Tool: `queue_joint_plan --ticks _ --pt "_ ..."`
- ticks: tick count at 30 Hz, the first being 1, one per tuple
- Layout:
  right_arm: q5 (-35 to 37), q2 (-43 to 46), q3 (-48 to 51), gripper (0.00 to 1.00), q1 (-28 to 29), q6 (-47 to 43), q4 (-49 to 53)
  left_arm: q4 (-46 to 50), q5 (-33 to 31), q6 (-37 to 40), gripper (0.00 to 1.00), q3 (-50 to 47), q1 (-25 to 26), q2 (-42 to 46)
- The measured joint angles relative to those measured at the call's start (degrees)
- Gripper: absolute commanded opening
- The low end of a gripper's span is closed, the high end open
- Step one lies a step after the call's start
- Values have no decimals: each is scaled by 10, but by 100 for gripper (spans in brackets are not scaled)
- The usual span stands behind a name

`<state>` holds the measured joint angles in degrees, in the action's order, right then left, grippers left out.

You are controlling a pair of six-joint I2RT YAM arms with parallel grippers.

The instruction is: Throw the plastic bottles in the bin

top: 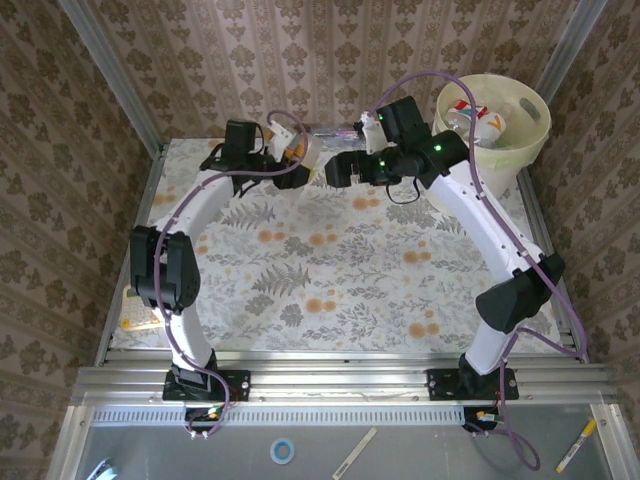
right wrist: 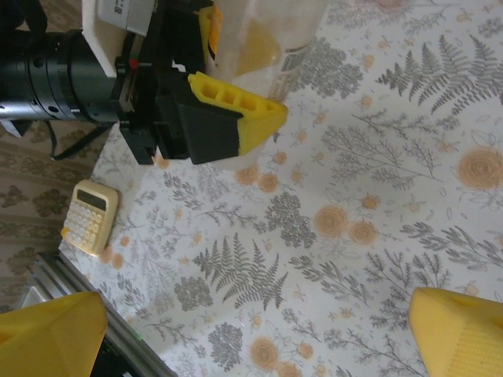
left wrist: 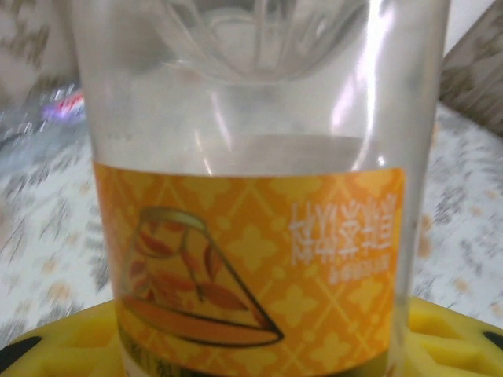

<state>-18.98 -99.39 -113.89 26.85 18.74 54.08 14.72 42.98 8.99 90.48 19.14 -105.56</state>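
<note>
By far table edge point(top: 190, 145), left tool point(right wrist: 245, 69) tight on bottle point(left wrist: 251, 236); right tool point(right wrist: 255, 331) wide.

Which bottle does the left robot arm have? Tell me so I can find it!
Look at the far edge of the flowery table, where the left gripper reaches. The bottle is pinched between its yellow fingers. It is clear with an orange label showing leaves, unlike the red-and-white things in the bin.
</note>
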Motion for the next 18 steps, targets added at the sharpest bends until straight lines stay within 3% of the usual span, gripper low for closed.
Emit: queue_joint_plan --ticks 10,18 --pt "-16 27 0 100 -12 23 -34 -97 57 -68 39 -21 82 17" --pt "-13 28 15 98 -28 27 -42 -152 86 -116 37 -49 110 45"
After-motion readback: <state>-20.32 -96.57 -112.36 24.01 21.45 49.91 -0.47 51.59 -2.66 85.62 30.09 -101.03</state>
